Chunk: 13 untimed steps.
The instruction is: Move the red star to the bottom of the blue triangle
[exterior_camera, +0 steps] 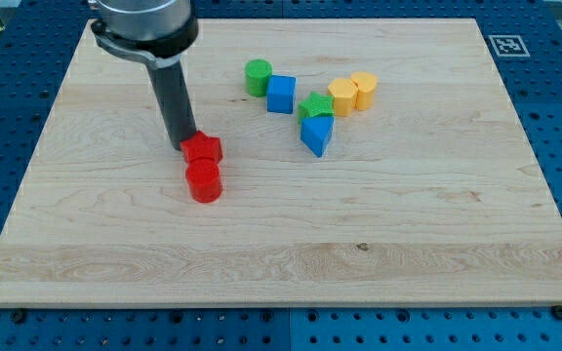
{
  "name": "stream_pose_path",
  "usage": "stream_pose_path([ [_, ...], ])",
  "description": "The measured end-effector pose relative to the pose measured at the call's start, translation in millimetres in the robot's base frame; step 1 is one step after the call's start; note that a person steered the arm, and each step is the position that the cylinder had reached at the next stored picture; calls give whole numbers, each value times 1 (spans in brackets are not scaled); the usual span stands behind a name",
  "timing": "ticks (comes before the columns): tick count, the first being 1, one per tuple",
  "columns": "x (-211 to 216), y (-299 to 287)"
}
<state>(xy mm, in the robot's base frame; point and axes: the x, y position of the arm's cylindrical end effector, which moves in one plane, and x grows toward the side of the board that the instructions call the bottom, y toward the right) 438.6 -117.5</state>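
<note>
The red star [204,149] lies left of the board's middle, touching a red cylinder [204,181] just below it. My tip [182,145] sits right against the star's left side. The blue triangle [316,134] lies to the right, near the middle of the board, about a hand's width from the star. A green star [315,105] touches the triangle's top.
A green cylinder [258,76] and a blue cube [281,94] sit above and left of the triangle. A yellow hexagon [342,97] and a yellow heart [364,89] sit to its upper right. The wooden board [437,244] rests on a blue perforated table.
</note>
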Motion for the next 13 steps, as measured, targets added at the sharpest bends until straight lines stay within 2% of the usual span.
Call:
stream_pose_path([
  [1,0,-4],
  [2,0,-33],
  [3,7,-28],
  [5,18,51],
  [7,23,18],
  [9,56,64],
  [11,56,113],
  [13,39,67],
])
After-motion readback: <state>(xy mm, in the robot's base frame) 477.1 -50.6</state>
